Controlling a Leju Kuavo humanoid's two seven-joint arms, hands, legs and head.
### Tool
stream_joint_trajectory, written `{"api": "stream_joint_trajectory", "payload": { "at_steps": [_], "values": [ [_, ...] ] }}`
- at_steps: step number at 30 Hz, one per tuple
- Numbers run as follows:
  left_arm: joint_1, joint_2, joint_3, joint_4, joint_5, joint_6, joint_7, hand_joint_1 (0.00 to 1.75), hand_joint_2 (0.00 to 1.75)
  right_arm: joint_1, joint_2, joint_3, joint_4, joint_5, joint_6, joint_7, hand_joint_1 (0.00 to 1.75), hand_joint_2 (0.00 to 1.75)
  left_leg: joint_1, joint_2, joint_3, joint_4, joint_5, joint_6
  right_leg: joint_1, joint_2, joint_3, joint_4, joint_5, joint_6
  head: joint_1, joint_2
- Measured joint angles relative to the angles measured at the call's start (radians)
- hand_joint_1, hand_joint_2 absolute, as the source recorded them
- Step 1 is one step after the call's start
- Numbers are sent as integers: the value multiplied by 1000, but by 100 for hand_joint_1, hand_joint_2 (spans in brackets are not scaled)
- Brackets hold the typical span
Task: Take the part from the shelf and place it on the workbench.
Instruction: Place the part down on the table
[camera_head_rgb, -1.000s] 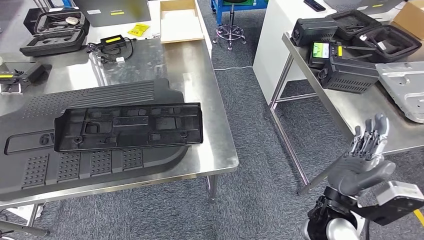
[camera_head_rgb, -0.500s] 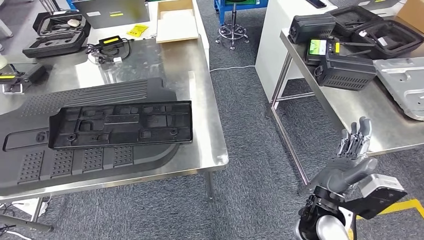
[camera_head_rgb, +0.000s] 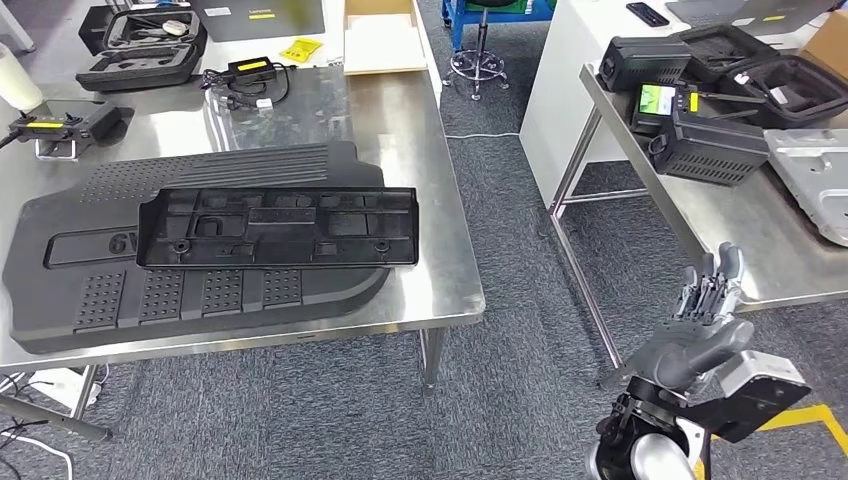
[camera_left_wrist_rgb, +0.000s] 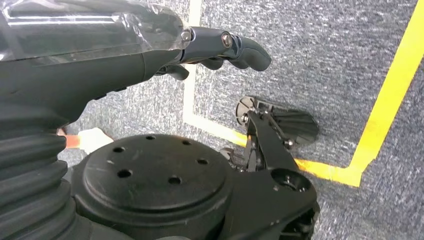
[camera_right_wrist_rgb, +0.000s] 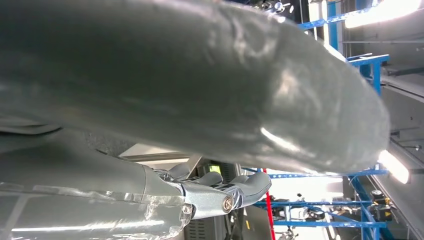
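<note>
Your right hand (camera_head_rgb: 705, 325) is raised beside the edge of the right steel table (camera_head_rgb: 740, 245), palm up, fingers extended and apart, holding nothing. Your left hand (camera_left_wrist_rgb: 220, 47) hangs over the grey carpet (camera_left_wrist_rgb: 325, 60), fingers loosely curled, empty. The black ribbed plastic part (camera_head_rgb: 280, 228) lies flat on the larger black panel (camera_head_rgb: 90, 280) on the workbench (camera_head_rgb: 440, 180)

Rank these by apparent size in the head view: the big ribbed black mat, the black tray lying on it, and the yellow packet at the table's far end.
1. Ribbed black mat: largest.
2. Black tray: clearly smaller, sticking out past the mat's right edge.
3. Yellow packet: smallest by far; it lies farther from the camera, but not enough to change the order.
</note>
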Motion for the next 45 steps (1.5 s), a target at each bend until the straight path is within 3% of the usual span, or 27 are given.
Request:
{"api": "stream_joint_trajectory", "payload": {
  "at_steps": [2,3,5,7,8,10,12,13,14,17,19,21,23,25,27,28,29,30,33,35,37,39,42,43,44,45],
  "values": [
    [0,0,0,0,1,1,1,0,175,-6,2,0,4,0,1,0,0,0,-2,-1,-5,4,2,-3,6,5,83,-144,46,-15,1,0],
    [-1,0,0,1,2,3,2,0,175,-9,2,0,6,0,1,0,0,0,-3,-1,-6,5,4,-7,10,7,108,-193,57,-20,1,0],
    [-1,0,0,1,6,6,5,0,175,-11,3,0,9,-1,1,-1,0,0,-2,-1,-9,5,11,-18,15,7,120,-222,61,-23,0,0],
    [-1,0,0,2,8,7,9,0,175,-11,5,0,13,-3,1,-3,0,0,-2,-1,-12,11,7,-31,11,4,117,-232,72,-32,0,0],
    [-1,0,0,2,9,7,12,0,175,-11,7,0,15,-4,1,-6,0,0,-3,-2,-19,29,-10,-36,8,2,115,-238,79,-38,-3,0],
    [-1,1,0,4,9,7,17,0,175,-10,12,0,19,-6,2,-12,0,0,1,-1,-54,121,-79,-47,4,-5,104,-242,89,-48,-11,0],
    [0,1,0,6,9,7,18,0,175,-9,15,0,23,-8,3,-15,0,0,7,-1,-97,245,-144,-56,3,-8,89,-236,95,-51,-17,0],
    [0,1,0,6,9,7,18,0,175,-8,17,0,26,-9,3,-15,0,0,9,-1,-102,277,-153,-60,3,-10,81,-231,97,-50,-18,0],
    [0,2,0,6,9,7,19,0,175,-8,18,0,28,-10,3,-16,0,0,12,-1,-88,270,-141,-63,1,-11,74,-226,98,-48,-18,0],
    [0,3,0,7,9,7,21,0,175,-8,23,0,34,-11,3,-16,0,0,19,0,22,93,-66,-67,-2,-12,55,-204,97,-40,-20,0],
    [-1,3,0,8,9,7,21,0,175,-9,25,0,36,-11,4,-17,0,0,16,-2,53,21,-51,-61,-1,-11,44,-191,99,-26,-21,0],
    [0,4,0,10,10,5,18,0,175,-10,27,0,41,-11,7,-18,0,0,13,-3,45,15,-48,-47,0,-10,39,-189,107,-11,-19,0],
    [0,4,0,11,13,2,15,0,175,-10,28,0,46,-11,12,-19,0,0,15,-1,38,9,-38,-29,-3,-7,30,-176,92,2,-16,0],
    [0,4,0,11,15,0,13,0,175,-13,28,0,50,-12,17,-19,0,0,15,2,27,5,-26,-12,-6,-4,0,-99,26,8,-9,0],
    [0,4,0,12,17,-2,9,0,175,-14,29,0,55,-14,24,-19,0,0,11,2,13,5,-17,-4,-6,-3,-41,24,-44,12,-1,0],
    [0,4,0,12,18,-2,7,0,175,-14,29,0,58,-15,29,-19,0,0,8,2,7,6,-12,-3,-6,-3,-48,61,-56,12,0,0],
    [0,4,0,12,19,-3,5,0,175,-14,29,0,61,-15,34,-20,0,0,6,2,1,7,-9,-2,-6,-2,-40,66,-48,10,2,0],
    [0,5,0,13,20,-3,5,0,175,-15,29,0,63,-16,39,-21,0,0,5,2,-3,8,-5,-3,-5,-2,-13,31,-24,6,3,0],
    [0,5,0,14,22,-4,2,0,175,-19,29,0,66,-16,47,-23,0,0,1,1,-12,12,3,-10,4,1,103,-163,45,-14,6,0],
    [0,4,0,14,22,-5,0,0,175,-21,30,0,66,-16,55,-23,0,0,1,2,-16,12,10,-21,10,3,128,-217,51,-21,6,0],
    [0,5,0,15,22,-5,2,0,175,-22,32,0,67,-16,62,-23,0,0,3,1,-18,13,15,-34,9,1,124,-226,61,-28,6,0],
    [0,6,0,15,22,-5,5,0,175,-23,36,0,68,-20,66,-26,0,0,3,0,-31,48,-20,-45,4,-3,116,-235,76,-41,0,0],
    [1,8,0,16,21,-4,5,0,175,-24,41,0,71,-28,70,-32,0,0,7,0,-86,213,-134,-57,3,-9,93,-233,91,-54,-13,0],
    [0,9,0,16,20,-4,5,0,175,-23,42,0,72,-31,71,-33,0,0,9,0,-96,258,-153,-61,4,-10,85,-229,93,-54,-14,0],
    [0,10,0,16,20,-3,5,0,175,-23,43,0,73,-33,72,-34,0,0,11,0,-89,270,-151,-64,3,-11,76,-224,96,-53,-15,0],
    [0,12,0,16,20,-3,5,0,175,-23,44,0,74,-34,72,-35,0,0,13,1,-65,246,-133,-65,2,-11,68,-217,97,-52,-15,0]
  ]
}}
